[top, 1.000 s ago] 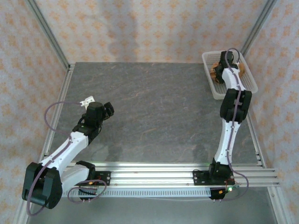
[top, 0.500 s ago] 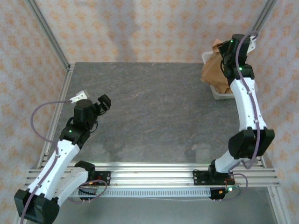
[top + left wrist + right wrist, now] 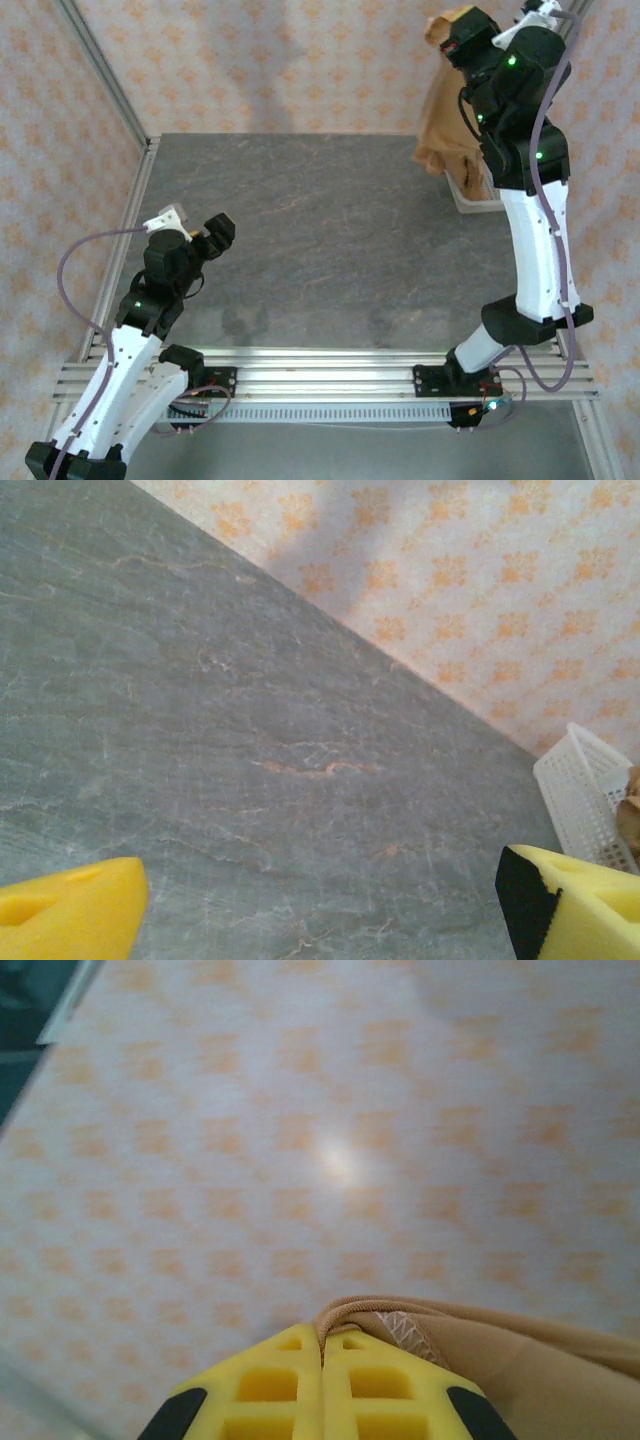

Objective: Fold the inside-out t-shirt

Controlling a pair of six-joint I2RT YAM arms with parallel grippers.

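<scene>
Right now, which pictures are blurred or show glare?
Right wrist view: the wallpaper is blurred, with a bright glare spot; the t-shirt edge in the right gripper is sharper. Left wrist view: table sharp. Top external view: clear, soft shadows on the back wall.

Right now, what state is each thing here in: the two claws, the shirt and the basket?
left gripper: open, nothing in it, above the table.
right gripper: shut on an edge of the t-shirt, raised high.
t-shirt: hanging bunched from the right gripper, not yet folded.
basket: upright at the table's far right corner, partly hidden behind the t-shirt.
</scene>
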